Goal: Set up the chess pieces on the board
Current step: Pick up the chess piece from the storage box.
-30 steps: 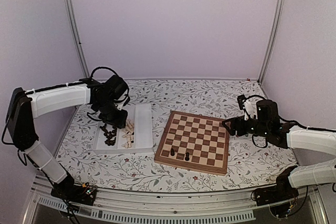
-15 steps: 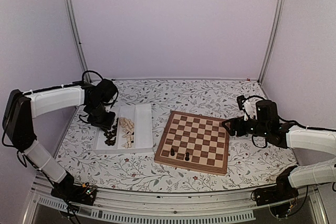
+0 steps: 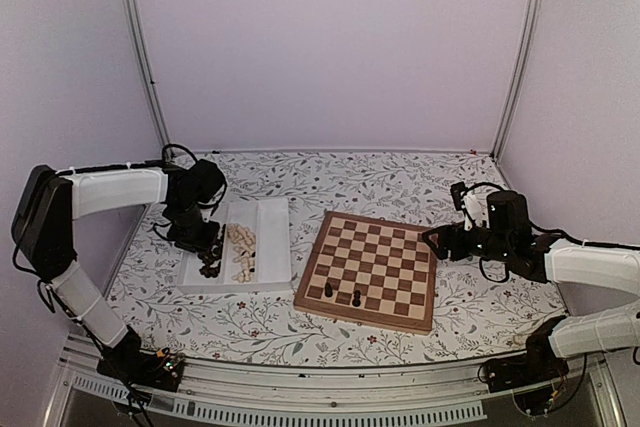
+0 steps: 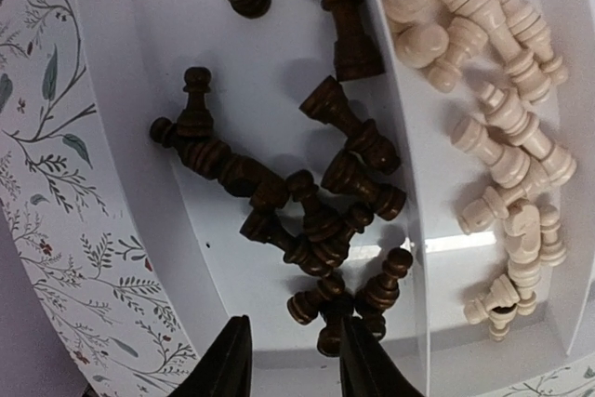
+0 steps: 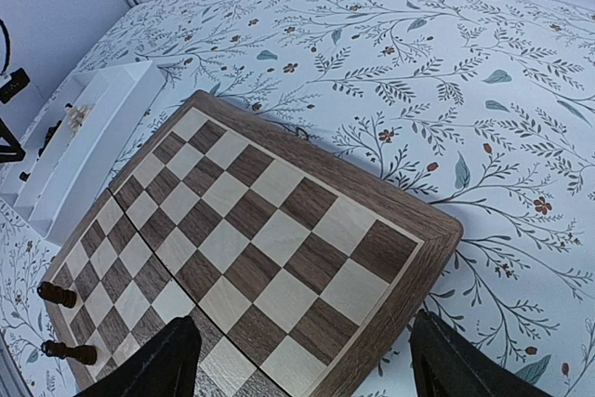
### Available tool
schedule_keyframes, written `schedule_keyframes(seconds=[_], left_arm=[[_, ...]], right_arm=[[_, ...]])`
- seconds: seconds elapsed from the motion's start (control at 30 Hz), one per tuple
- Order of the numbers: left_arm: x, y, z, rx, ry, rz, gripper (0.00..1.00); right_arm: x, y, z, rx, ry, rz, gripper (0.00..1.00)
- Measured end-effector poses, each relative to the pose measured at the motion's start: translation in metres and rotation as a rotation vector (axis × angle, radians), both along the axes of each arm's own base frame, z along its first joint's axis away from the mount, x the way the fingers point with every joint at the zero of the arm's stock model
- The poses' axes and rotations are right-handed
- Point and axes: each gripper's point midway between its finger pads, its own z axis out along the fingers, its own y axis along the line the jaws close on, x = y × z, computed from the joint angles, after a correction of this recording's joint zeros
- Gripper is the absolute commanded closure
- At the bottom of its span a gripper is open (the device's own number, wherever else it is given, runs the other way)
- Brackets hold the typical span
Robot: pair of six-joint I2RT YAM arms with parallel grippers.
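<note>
Several dark chess pieces (image 4: 316, 220) lie in a heap in the left compartment of the white tray (image 3: 272, 247). Pale pieces (image 4: 502, 137) fill the compartment beside them. My left gripper (image 4: 293, 364) hangs open just above the near end of the dark heap (image 3: 210, 262). Its right finger (image 4: 367, 369) is beside a lying dark piece (image 4: 332, 332). The board (image 3: 385, 247) lies at centre right with two dark pieces (image 3: 328, 289) (image 3: 356, 298) upright on its near row. My right gripper (image 5: 311, 374) is open and empty above the board's right edge (image 5: 409, 230).
The floral tablecloth (image 3: 400, 182) covers the table. The tray stands left of the board and also shows in the right wrist view (image 5: 93, 137). Metal frame posts (image 3: 140, 47) stand at the back corners, with plain walls behind.
My left gripper has moved left from over the tray's divider to the dark-piece compartment and has come down closer to the heap. The right arm has not moved.
</note>
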Motion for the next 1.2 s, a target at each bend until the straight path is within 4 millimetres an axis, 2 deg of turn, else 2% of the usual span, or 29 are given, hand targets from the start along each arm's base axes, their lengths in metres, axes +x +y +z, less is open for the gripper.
schedule_keyframes(seconds=[0.3,0.5,1.2], left_arm=[[-0.021,-0.005,-0.012,-0.056,0.071,0.015,0.68],[-0.024,-0.009,-0.013,-0.084,0.084,0.026,0.73],[-0.029,-0.006,-0.030,-0.058,0.137,0.043,0.74]], right_arm=[[0.000,0.000,0.000,0.000,0.000,0.000,0.19],[0.000,0.001,-0.004,-0.002,0.012,0.007,0.19],[0.000,0.002,-0.003,0.001,0.009,0.006,0.19]])
